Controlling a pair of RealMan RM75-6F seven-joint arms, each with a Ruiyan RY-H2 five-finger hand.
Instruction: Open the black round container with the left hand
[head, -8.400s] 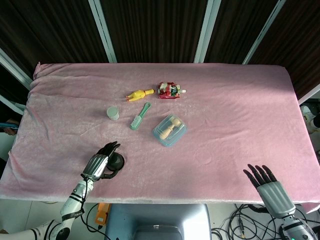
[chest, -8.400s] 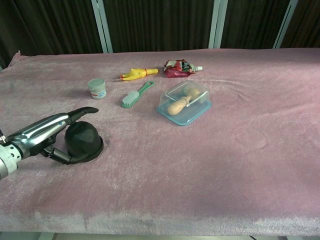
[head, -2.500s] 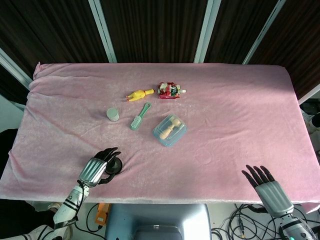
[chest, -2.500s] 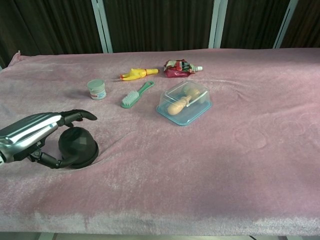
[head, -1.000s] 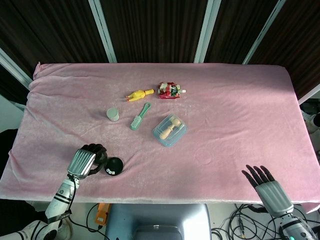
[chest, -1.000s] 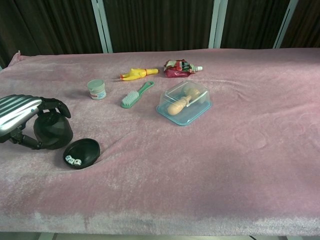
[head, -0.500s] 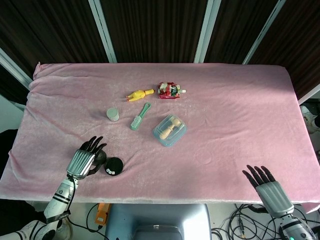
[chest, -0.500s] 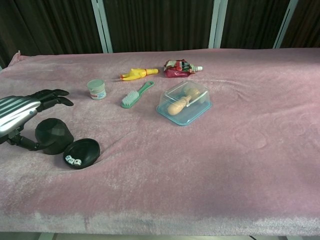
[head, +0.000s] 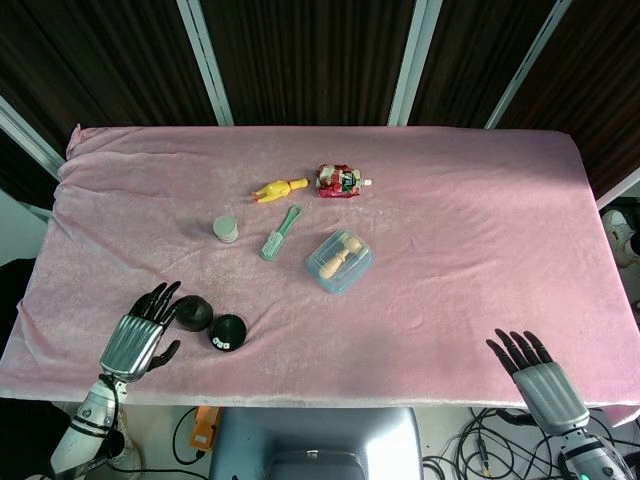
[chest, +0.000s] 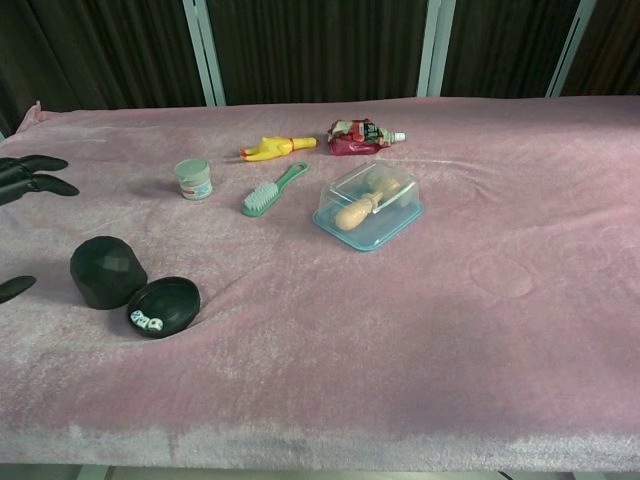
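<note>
We see the left hand (head: 138, 338) pulled back left, fingers spread, holding nothing; the black dome lid (chest: 104, 271) now sits released beside the open base (chest: 164, 306) at the counter's (head: 460, 220) near-left. Right hand (head: 536, 374) spread, idle.

The black round plastic container (chest: 165, 306) lies open as a shallow dish just right of the left hand (head: 135, 341), its mouth facing up, with a few small white pieces inside. Its black domed faceted lid (chest: 103, 271) stands mouth down on the cloth between the dish and the hand, touching the dish's rim and clear of the spread fingers.
</note>
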